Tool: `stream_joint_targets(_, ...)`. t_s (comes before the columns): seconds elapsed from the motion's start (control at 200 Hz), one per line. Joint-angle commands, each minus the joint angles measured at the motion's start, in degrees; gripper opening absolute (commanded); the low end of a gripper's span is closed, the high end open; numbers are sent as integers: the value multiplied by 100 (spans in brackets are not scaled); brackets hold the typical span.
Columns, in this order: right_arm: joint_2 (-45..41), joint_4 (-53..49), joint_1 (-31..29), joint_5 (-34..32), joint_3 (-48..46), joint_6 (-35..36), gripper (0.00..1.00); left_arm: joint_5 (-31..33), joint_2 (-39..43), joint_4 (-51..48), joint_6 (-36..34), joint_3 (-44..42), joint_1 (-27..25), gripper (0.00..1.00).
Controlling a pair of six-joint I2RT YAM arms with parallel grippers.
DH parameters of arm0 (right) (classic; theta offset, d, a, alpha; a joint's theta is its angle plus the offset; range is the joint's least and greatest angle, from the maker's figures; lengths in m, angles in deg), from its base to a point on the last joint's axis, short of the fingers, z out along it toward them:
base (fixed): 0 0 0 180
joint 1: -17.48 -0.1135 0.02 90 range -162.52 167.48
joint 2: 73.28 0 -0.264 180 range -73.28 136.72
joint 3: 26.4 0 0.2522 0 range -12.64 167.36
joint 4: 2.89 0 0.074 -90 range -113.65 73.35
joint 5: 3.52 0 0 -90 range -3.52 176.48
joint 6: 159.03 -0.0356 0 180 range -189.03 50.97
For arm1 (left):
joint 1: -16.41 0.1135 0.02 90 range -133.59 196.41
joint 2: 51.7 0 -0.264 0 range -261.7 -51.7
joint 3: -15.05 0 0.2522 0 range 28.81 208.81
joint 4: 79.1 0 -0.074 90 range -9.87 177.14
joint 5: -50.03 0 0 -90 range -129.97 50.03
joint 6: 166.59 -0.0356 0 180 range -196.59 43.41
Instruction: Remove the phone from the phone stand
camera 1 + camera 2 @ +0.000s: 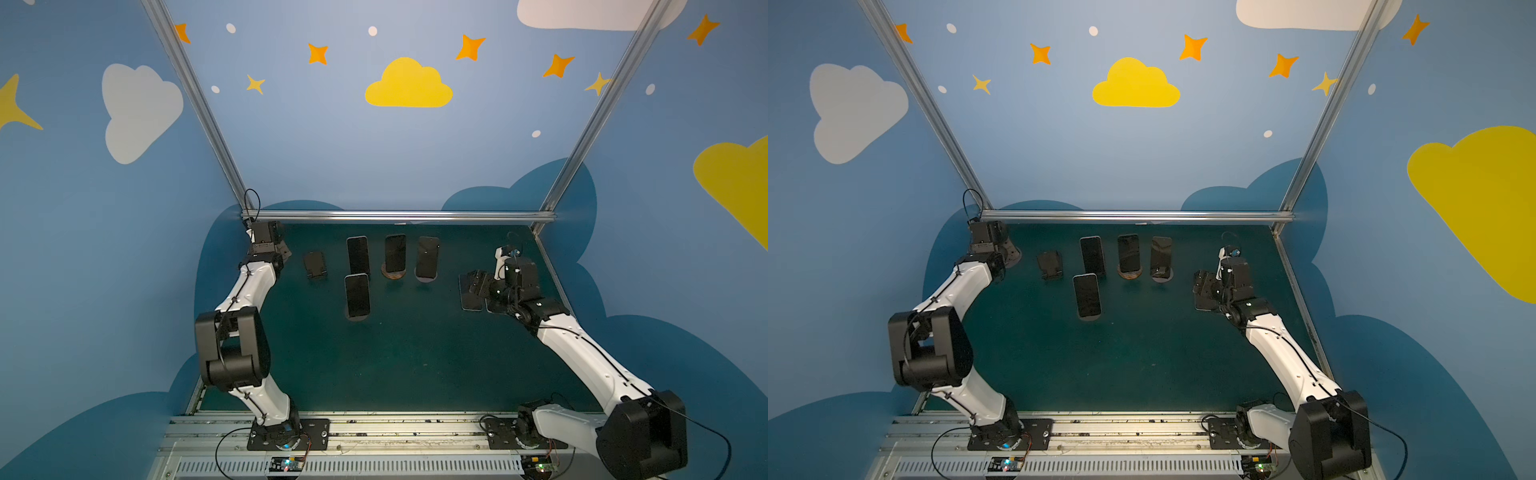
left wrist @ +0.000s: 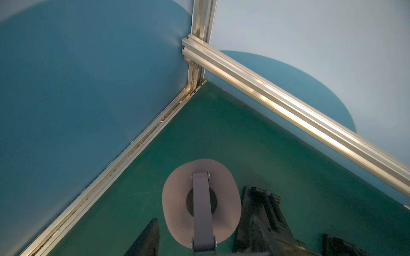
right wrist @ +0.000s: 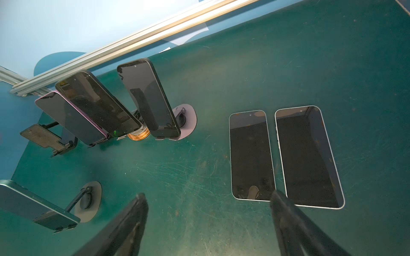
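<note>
**A:** What sits nearest on the mat (image 1: 415, 365)?

**B:** The front phone (image 1: 357, 296). Its screen is dark and it leans upright on the front stand (image 3: 96, 195), a grey disc with a thin arm. It stands alone, ahead of the others.

**A:** And the right gripper (image 3: 207, 195)?

**B:** It is about level with that phone, over at the right side. Its jaws are spread wide with only mat between them, so it grips nothing. Just beside it lie the inner flat phone (image 3: 250, 155) and the outer flat phone (image 3: 308, 157), face up and side by side with a narrow gap. One fingertip (image 3: 279, 204) overlaps the near corner of the inner one, but I cannot tell whether it touches.

**A:** Farther back?

**B:** There is a row of three, each propped on a stand. The purple phone (image 1: 358, 254) comes first, then the middle phone (image 1: 395, 252) on the wood stand (image 1: 394, 275). Last is the end phone (image 1: 427, 257) on the end stand (image 3: 190, 119), another grey disc. Left of the row is the black stand (image 1: 314, 264), bare.

**A:** Where is the left gripper (image 2: 202, 204)?

**B:** It is farthest off, in the back left corner near the rail (image 2: 288, 104). Its fingers are parted and flank the corner stand (image 2: 177, 199), a bare grey disc. The wrist view does not show whether they touch it.
</note>
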Motion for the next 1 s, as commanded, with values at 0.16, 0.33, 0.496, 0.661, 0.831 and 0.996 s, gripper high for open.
stream_joint_targets(0.16, 120, 107, 5, 294, 39, -54, 85, -455, -1003, 136, -516, 716, 67, 56)
stream_joint_targets(0.33, 149, 133, 9, 336, 47, -63, 85, -571, -1539, -122, -610, 1088, 77, 56)
stream_joint_targets(0.496, 100, 36, 7, 371, 92, -82, 85, -734, -1802, -560, -666, 1429, 80, 59)
stream_joint_targets(0.661, 2, 81, 1, 348, 39, -105, 85, -921, -1966, -879, -632, 1595, 88, 61)
stream_joint_targets(0.831, -177, 103, 6, 288, -26, 40, 85, -745, -1944, -1066, -484, 1543, 90, 69)
stream_joint_targets(0.996, -307, 179, 3, 500, -58, 116, 85, -518, -1483, -1156, -115, 1428, 94, 89)
